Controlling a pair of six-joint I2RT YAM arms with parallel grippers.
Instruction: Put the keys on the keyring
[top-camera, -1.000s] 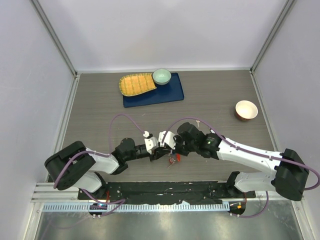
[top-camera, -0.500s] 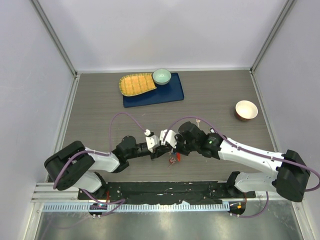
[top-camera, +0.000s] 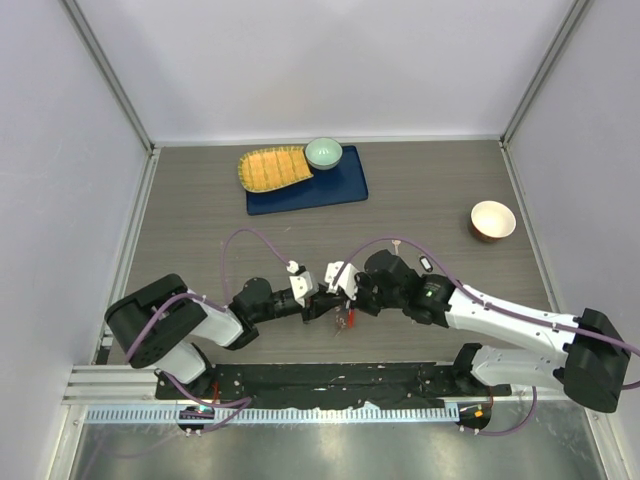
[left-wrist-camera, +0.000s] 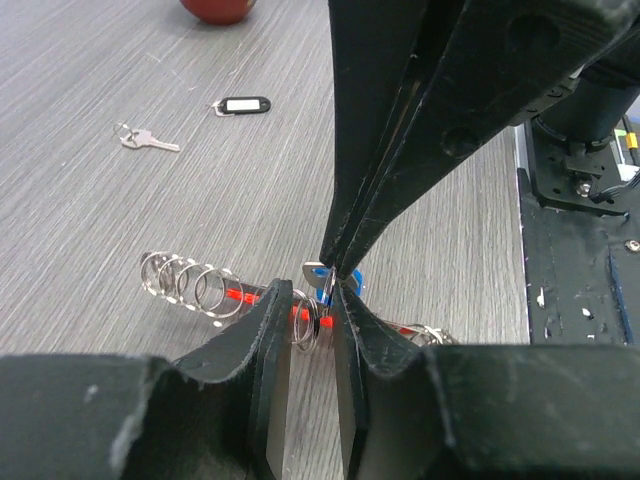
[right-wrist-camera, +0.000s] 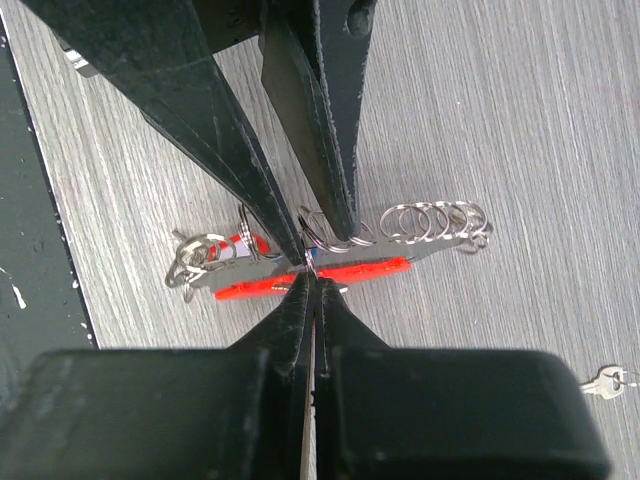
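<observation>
The keyring (left-wrist-camera: 190, 285) is held above the table near the front edge, a chain of grey metal rings along a long red tag (right-wrist-camera: 370, 268). My left gripper (left-wrist-camera: 312, 300) is partly open around one of its rings (left-wrist-camera: 305, 325). The right gripper (left-wrist-camera: 335, 265) comes in from the opposite side, shut on the blue-headed key (left-wrist-camera: 318, 272), whose tip rests against that ring. In the right wrist view the right gripper (right-wrist-camera: 312, 278) meets the left gripper (right-wrist-camera: 322, 248) over the tag. A small red-headed piece (right-wrist-camera: 240, 246) sits among the rings at the far end. From above, both grippers (top-camera: 338, 302) hide most of the keyring (top-camera: 343, 322).
A bare silver key (left-wrist-camera: 150, 140) and a black tag (left-wrist-camera: 243, 104) lie farther back on the table. A blue tray (top-camera: 330, 190) holding a yellow mat and a green bowl (top-camera: 323, 152) is at the back. An orange bowl (top-camera: 493, 220) stands at the right.
Both arms have drifted slightly toward the near edge and to the right, keeping the grippers together over the keyring. The left jaws narrowed a little.
</observation>
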